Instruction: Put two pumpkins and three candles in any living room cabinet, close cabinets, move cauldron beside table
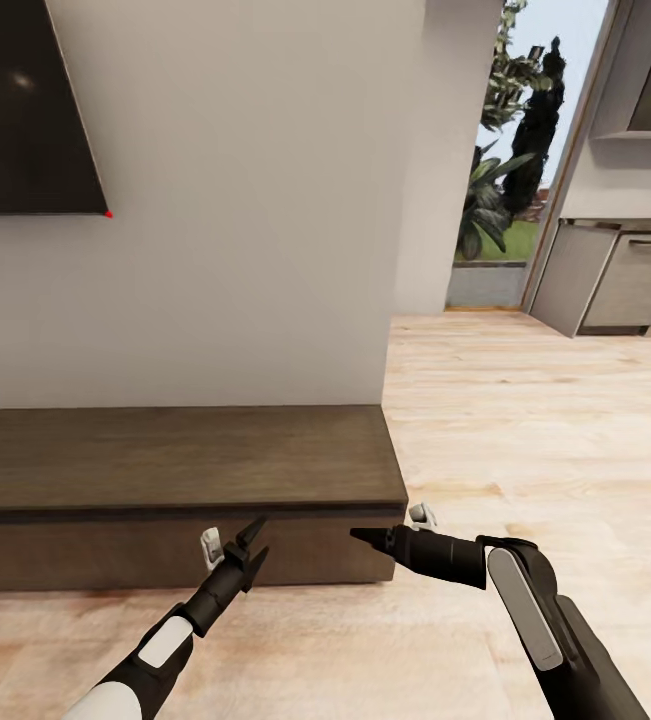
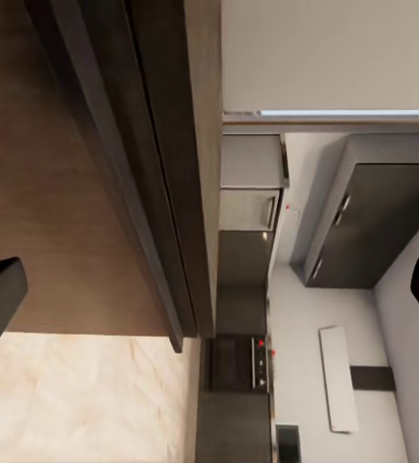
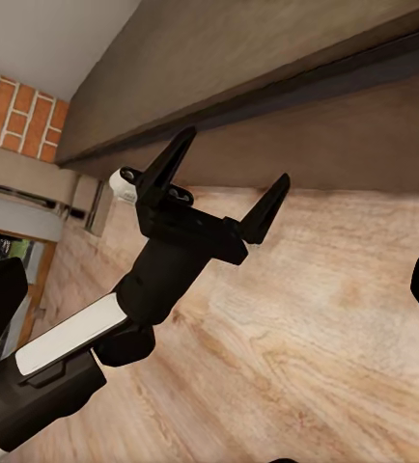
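Head cam looks fwd and down from above at the cabinet (image 1: 180,470), wall and plank floor (image 1: 525,420), kitchen off to the right. Left wrist cam sits close by the cabinet front (image 2: 123,174), facing along it twd the kitchen. Right wrist cam, low, faces across the cabinet front (image 3: 296,145); all three share it.

Cabinet (image 1: 175,470): dark brown wood, faint grain, darker front. Floor (image 1: 525,420): light tan planks with streaky grain. Wall (image 1: 255,200): plain off-white. TV (image 1: 20,100): black, red dot at its lower corner. Both grippers black; left arm (image 1: 155,650) white and black. Brick (image 3: 12,116): red-orange, pale mortar.
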Available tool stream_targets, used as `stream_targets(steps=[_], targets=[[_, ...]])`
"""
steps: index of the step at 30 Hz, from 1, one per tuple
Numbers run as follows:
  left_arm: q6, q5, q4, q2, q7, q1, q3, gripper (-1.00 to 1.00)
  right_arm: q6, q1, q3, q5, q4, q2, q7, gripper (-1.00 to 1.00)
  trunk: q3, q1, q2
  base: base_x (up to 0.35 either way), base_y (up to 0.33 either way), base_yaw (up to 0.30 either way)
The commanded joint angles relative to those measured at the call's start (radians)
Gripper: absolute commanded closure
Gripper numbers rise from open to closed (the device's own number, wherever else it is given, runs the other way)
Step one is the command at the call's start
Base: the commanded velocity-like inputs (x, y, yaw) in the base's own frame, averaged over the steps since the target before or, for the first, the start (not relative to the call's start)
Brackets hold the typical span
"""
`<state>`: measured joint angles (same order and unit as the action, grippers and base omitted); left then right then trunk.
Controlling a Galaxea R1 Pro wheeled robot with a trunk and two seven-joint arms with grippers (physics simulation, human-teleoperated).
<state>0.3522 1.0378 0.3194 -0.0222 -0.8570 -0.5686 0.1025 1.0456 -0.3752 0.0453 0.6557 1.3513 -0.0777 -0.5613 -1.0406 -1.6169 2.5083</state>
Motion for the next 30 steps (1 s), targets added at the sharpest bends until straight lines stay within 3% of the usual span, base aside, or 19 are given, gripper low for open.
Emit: stream_targets(steps=[1, 30], targets=[[0.010, 0.001, 0.000, -0.001, -0.002, -0.001, 0.006, -1.00, 0.002, -0.001, 0.000, -0.007, 0.000, -0.001, -0.008, -1.00, -0.001, 0.000, 0.000, 0.010, 0.000, 0.000], [0.012, 0.001, -0.001, -0.001, 0.001, -0.001, 0.008, -1.00, 0.002, -0.001, 0.001, -0.005, 0.000, -0.001, -0.008, -1.00, -0.001, 0.000, 0.000, 0.047, 0.000, 0.000]])
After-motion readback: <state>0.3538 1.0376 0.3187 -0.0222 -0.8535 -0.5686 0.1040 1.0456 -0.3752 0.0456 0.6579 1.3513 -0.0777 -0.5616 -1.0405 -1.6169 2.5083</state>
